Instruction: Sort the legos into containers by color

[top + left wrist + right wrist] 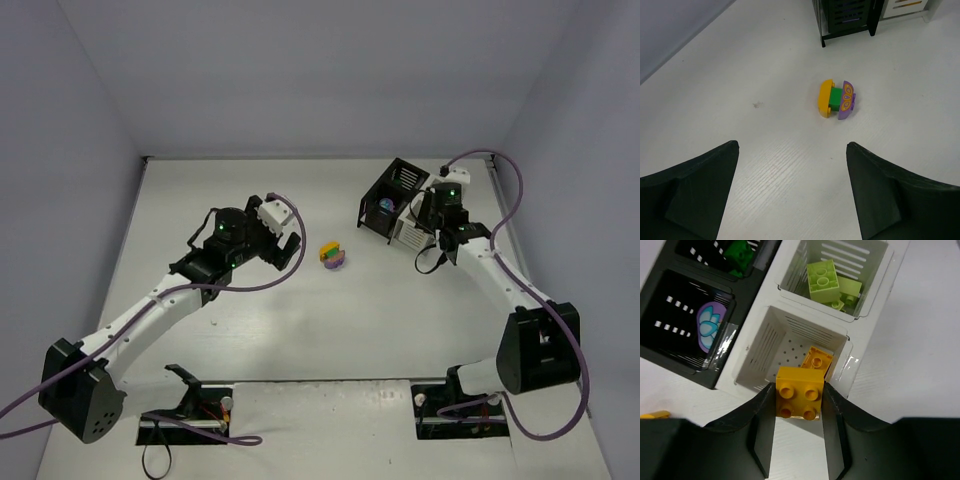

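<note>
Hovering left gripper (284, 254) (792, 150): held above the table (250, 330), fingers spread wide, nothing gripped or touched.
Stacked lego (333, 256) (836, 98): laid on the table ahead of the left gripper, well apart from it; an orange-yellow rounded piece, a green brick and a purple patterned piece are joined in a row.
Containers (398, 178): set at the far right of the table, black half to the left, white half to the right.
Black bins (670, 347): a purple piece (710, 322) is seen in one, a dark green brick (737, 250) in another.
White bins (765, 335): lime green bricks (830, 277) are held in one, an orange brick (816, 360) in the other.
Right gripper (430, 212) (799, 400): pinched on the two sides of a yellow four-stud brick (799, 397), held over the rim of the bin with the orange brick.
</note>
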`<action>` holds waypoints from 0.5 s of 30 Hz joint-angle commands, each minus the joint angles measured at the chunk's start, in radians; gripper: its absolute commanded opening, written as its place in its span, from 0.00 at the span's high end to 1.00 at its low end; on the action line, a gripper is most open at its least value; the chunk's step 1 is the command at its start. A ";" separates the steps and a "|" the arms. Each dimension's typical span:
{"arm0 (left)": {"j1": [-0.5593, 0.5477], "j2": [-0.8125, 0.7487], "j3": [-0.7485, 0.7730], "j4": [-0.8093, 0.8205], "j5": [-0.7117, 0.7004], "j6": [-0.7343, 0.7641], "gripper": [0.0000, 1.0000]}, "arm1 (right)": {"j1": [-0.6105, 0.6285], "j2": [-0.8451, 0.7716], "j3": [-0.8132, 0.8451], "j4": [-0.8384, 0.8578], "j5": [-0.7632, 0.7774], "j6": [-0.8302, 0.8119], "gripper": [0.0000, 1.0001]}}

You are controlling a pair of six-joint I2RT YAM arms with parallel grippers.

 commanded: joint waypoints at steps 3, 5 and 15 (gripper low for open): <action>0.000 0.011 0.070 0.017 -0.011 -0.033 0.18 | -0.017 0.061 0.079 0.062 0.002 -0.028 0.75; 0.000 0.018 0.076 0.012 -0.014 -0.042 0.18 | -0.025 0.079 0.096 0.069 0.000 -0.034 0.71; 0.000 0.064 0.101 0.006 0.004 -0.066 0.18 | -0.028 0.084 0.134 0.073 -0.039 -0.051 0.45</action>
